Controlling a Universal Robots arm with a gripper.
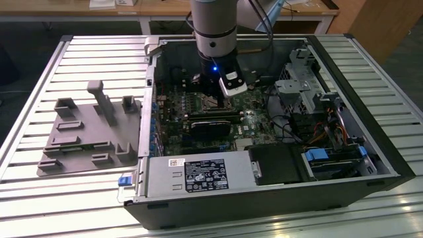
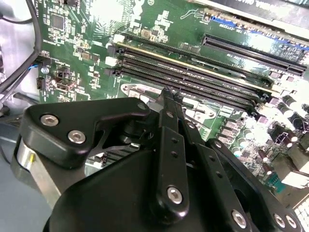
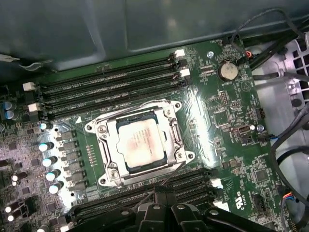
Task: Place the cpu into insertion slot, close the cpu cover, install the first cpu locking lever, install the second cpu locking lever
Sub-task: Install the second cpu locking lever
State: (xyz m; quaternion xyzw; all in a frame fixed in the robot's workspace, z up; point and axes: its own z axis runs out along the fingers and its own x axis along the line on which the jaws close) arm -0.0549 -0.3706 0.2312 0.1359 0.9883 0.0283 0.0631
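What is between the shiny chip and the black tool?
In the first wrist view, long black memory slots lie between the cpu and the tool.

In the exterior view your arm [image 1: 215, 29] runs off the top edge, and its gripper [image 1: 215, 96] hides the insertion slot beneath. In the second wrist view the gripper's black linkage [image 2: 169, 159] blocks the socket (fingertips too foreshortened to judge). In the first wrist view the locking levers [image 3: 166, 176] are too thin to tell whether latched.

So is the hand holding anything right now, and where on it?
Nothing shows in its grip. The hand hovers closed over the board with no part between its fingertips. The cpu already sits in the insertion slot, framed by the cpu cover.
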